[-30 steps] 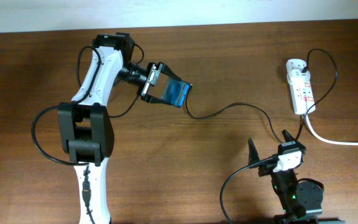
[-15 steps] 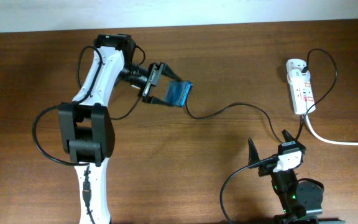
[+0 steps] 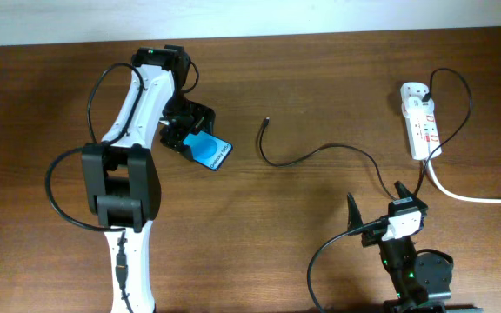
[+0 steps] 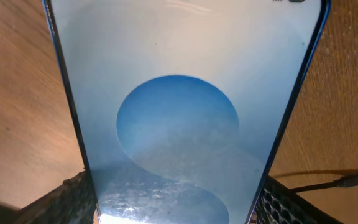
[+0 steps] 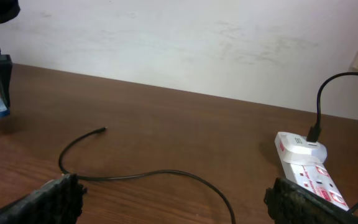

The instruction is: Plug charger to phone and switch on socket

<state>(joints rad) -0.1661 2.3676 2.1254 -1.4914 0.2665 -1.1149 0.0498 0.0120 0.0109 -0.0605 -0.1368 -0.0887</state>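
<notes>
My left gripper [image 3: 191,139] is shut on the phone [image 3: 210,152], which has a blue screen, and holds it left of the table's middle. In the left wrist view the phone [image 4: 179,106] fills the frame between the fingers [image 4: 176,208]. The charger's plug tip [image 3: 266,122] lies free on the table to the right of the phone, apart from it; it also shows in the left wrist view [image 4: 353,180] and the right wrist view [image 5: 101,130]. The black cable [image 3: 320,150] runs to the socket [image 3: 419,122] at the far right. My right gripper [image 3: 374,200] is open and empty, near the front edge.
The socket's thick white cord [image 3: 472,196] runs off the right edge. In the right wrist view the socket [image 5: 309,168] lies to the right, and the cable [image 5: 166,175] curves across bare wood between the fingers [image 5: 179,208]. A white wall stands behind the table.
My left gripper has swung left and toward the front with the phone. The plug tip, which was at the phone's edge, now lies free on the table. The right arm has not moved.
</notes>
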